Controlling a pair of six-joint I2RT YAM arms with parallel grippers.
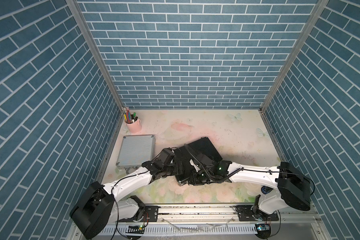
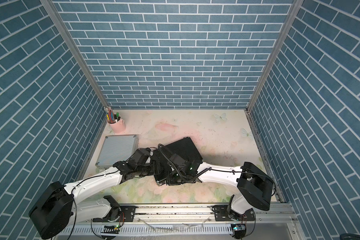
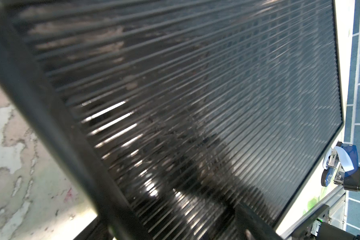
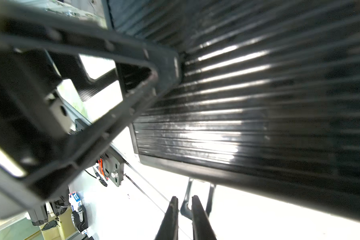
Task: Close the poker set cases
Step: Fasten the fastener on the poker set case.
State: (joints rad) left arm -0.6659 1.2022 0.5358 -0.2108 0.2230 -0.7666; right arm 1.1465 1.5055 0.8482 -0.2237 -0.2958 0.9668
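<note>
Your left gripper (image 1: 176, 168), jaws spread, presses down the large black ribbed case (image 1: 204, 149) near the tabletop's (image 1: 216, 192) front edge. The right gripper (image 4: 184, 199) is by its chrome handle (image 4: 189, 187), nearly closed and holding nothing.

small case (image 1: 136, 150) left, large case (image 1: 206, 147) right

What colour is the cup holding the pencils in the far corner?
The cup is pale pink. It shows best in a top view.
</note>
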